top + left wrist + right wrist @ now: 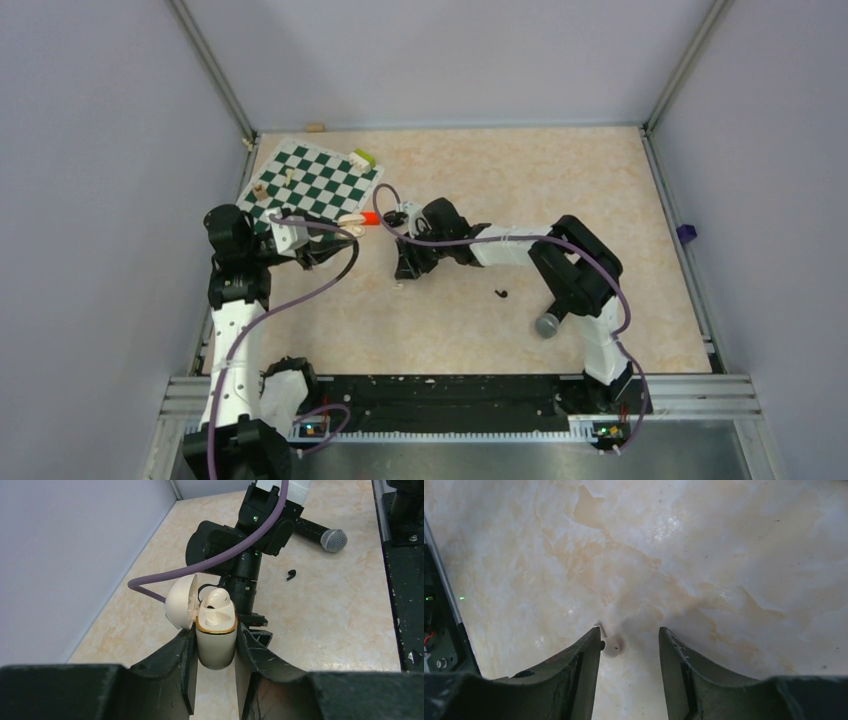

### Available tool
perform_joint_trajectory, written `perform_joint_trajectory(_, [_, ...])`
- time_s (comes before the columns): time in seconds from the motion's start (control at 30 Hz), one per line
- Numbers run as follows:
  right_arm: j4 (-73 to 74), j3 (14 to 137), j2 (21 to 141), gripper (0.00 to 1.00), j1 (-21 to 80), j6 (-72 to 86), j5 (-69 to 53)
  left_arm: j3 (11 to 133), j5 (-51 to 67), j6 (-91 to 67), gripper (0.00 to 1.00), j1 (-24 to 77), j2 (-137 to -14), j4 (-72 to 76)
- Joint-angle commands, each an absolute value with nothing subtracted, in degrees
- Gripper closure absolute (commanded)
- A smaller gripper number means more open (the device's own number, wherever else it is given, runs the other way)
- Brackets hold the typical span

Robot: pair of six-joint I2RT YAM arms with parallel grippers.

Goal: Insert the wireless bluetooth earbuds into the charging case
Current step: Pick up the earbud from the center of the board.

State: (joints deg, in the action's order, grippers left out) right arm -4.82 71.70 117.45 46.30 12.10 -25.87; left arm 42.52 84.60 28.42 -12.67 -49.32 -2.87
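The left end effector (pixel 216 630) is clamped on the case (pixel 216 652), a cream-white one with a gold rim. It holds the case upright with the lid (pixel 179 602) swung open to one side. One white earbud (pixel 218 599) stands in the case, its top above the rim. Whether it is pushed fully home cannot be told. The well beside it looks dark and empty.

The right end effector (pixel 630 631) is down at the table (pixel 734 555), with its jaws partly open astride the second earbud (pixel 612 646). That earbud lies on the table, touching one finger, with a gap to the other, so nothing is gripped there yet. In the top view this arm works near the held case.

Farther out, a small black piece (pixel 290 574), shaped like an earbud, lies on the table near the microphone (pixel 332 539), well apart from both end effectors. Whether it belongs to this job cannot be told.

By my reading the task is about half done. The case is open and presented, and one earbud is in. The second earbud has yet to be pinched, lifted, carried to the case and set into the empty well. It is tiny and round and sits off-centre between the jaws, so it may skid as they close.
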Motion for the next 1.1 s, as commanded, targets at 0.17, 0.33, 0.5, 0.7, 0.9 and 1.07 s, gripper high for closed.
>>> perform_joint_trajectory(0.17, [2.1,71.0,118.06,0.55,46.93,8.59,-30.76,43.06,88.39,34.46,1.0,-12.92,-49.32,-6.62])
perform_joint_trajectory(0.33, [2.83,70.66,117.12,0.55,47.06,6.73,-30.05,43.24,88.85,35.47,1.0,-12.92,-49.7,-7.85])
perform_joint_trajectory(0.5, [4.18,71.45,117.76,0.59,48.87,4.75,-29.28,43.15,88.5,35.88,1.0,-12.89,-49.26,-8.13])
perform_joint_trajectory(0.7, [5.88,72.57,117.83,0.73,50.54,2.81,-26.88,43.44,88.57,35.86,1.0,-12.91,-49.02,-8.48])
perform_joint_trajectory(0.9, [6.73,73.22,114.72,0.99,50.41,-1.58,-24.7,43.33,88.92,35.89,1.0,-12.9,-49.18,-8.57])
perform_joint_trajectory(1.07, [4.73,71.67,107.2,1.0,48.62,-5.55,-23.61,43.46,88.9,35.7,1.0,-12.78,-50.07,-8.78])
